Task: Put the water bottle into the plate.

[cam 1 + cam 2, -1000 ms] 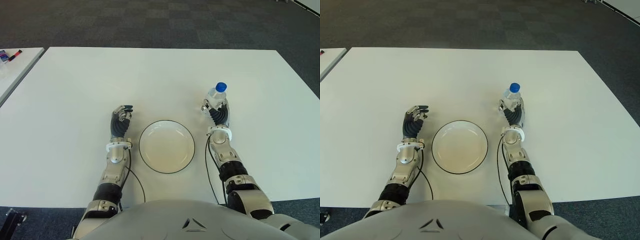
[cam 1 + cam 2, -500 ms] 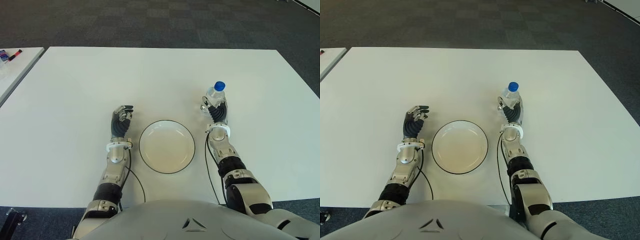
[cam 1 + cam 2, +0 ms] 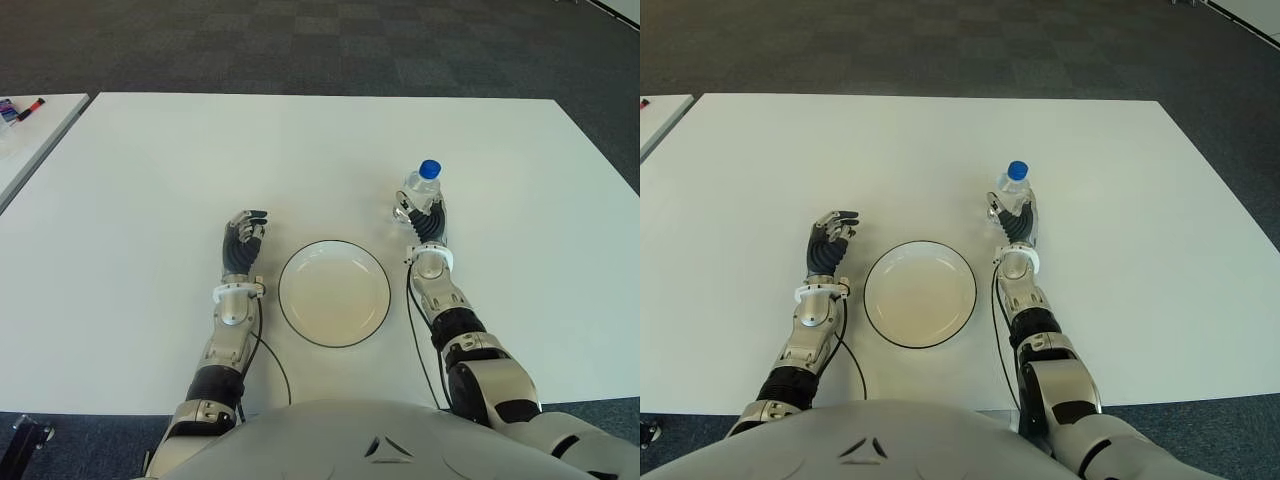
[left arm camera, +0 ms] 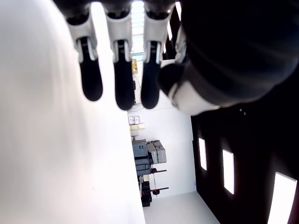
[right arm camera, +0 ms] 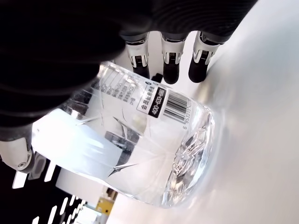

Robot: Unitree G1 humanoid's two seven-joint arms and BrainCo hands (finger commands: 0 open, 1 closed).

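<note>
Right wrist view: right hand (image 5: pixel 140 51) is open around the upright water bottle (image 5: pixel 135 144).

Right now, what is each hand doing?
Left hand: open, holding nothing, left of the plate.
Right hand: open around the water bottle.

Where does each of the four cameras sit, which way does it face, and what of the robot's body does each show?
Left eye view: head camera, looking down at the white table; both arms, plate between them.
Right eye view: same head, slightly shifted; shares that scene, with the right robot hand open around the water bottle.
Left wrist view: on the left wrist; left robot hand, dark fingers extended, holding nothing.
Right wrist view: on the right wrist; fingers around the bottle, shared with both eye views.
</note>
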